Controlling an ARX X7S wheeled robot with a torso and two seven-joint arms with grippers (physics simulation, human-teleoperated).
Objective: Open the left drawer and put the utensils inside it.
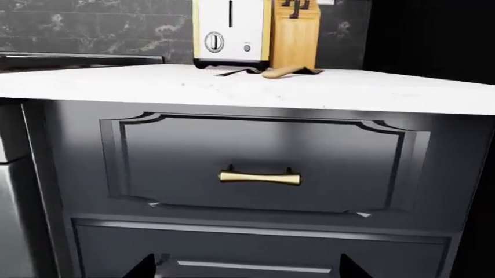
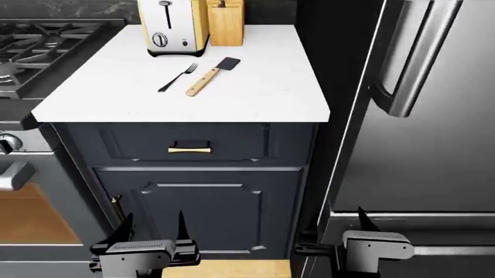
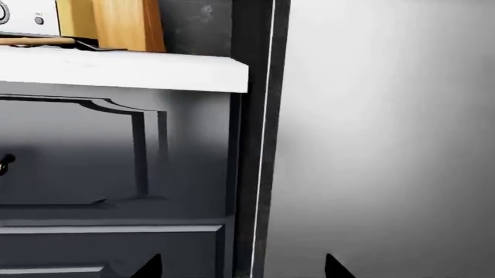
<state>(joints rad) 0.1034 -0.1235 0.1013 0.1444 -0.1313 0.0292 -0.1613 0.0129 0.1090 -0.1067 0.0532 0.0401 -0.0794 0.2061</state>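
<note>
The left drawer (image 2: 189, 143) is closed, its dark panelled front carrying a small brass handle (image 2: 189, 150) that also shows in the left wrist view as the handle (image 1: 259, 177). On the white counter (image 2: 255, 92) lie the fork (image 2: 178, 76) and the spatula (image 2: 210, 76) with its wooden handle, side by side. My left gripper (image 2: 150, 223) hangs open low in front of the cabinet door, well below the drawer. My right gripper (image 2: 334, 223) is open too, low by the fridge edge. Neither holds anything.
A toaster (image 2: 171, 26) and a wooden knife block (image 2: 226, 22) stand at the counter's back. A gas stove (image 2: 39, 46) with an oven lies to the left. A steel fridge (image 2: 433, 116) stands to the right. A tall cabinet door (image 2: 203, 211) sits under the drawer.
</note>
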